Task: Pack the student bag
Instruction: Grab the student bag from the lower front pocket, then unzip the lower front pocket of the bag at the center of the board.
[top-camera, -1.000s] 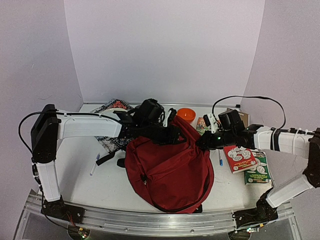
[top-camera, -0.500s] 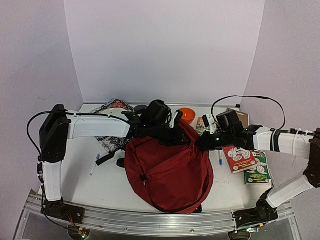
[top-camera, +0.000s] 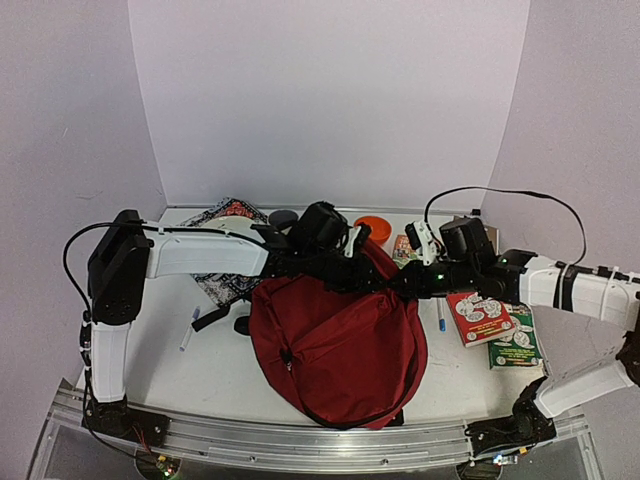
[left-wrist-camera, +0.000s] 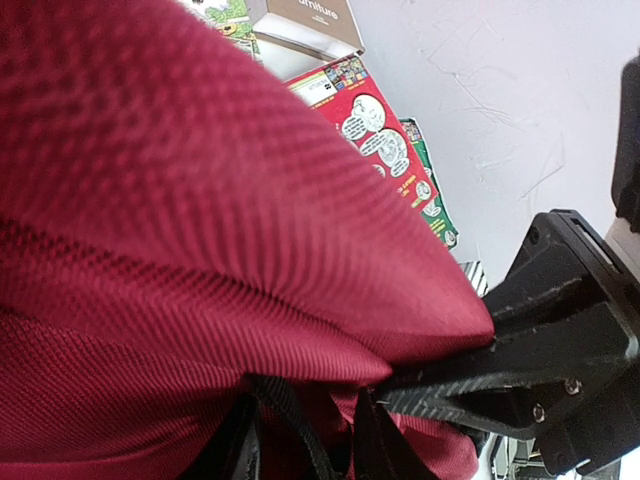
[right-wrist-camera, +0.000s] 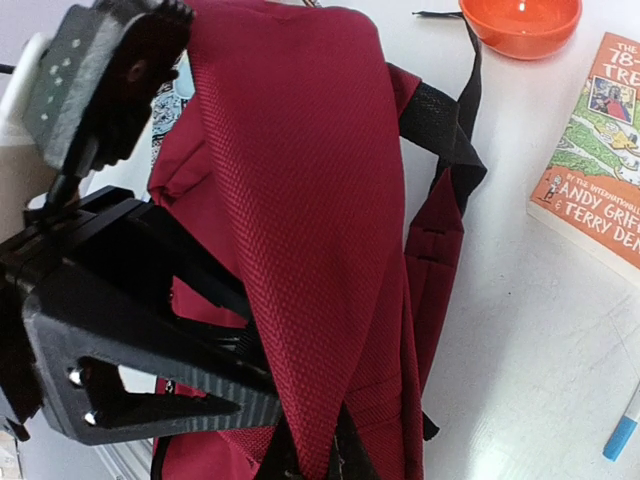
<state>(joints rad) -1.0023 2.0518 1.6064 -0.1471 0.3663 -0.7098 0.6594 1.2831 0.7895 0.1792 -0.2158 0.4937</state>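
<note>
Firmly on the right only – left fingers (left-wrist-camera: 500, 385) apart around student bag (top-camera: 340, 340) fabric fold; right fingers (right-wrist-camera: 170, 395) pinched together on its edge

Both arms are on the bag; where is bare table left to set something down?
Widest bare table: near-left, between the left-side pen, the red backpack and the near edge. A smaller patch lies near-right, between backpack and green book. Crowded: far side, where orange bowl, left end effector and right end effector meet the bag's top.
</note>
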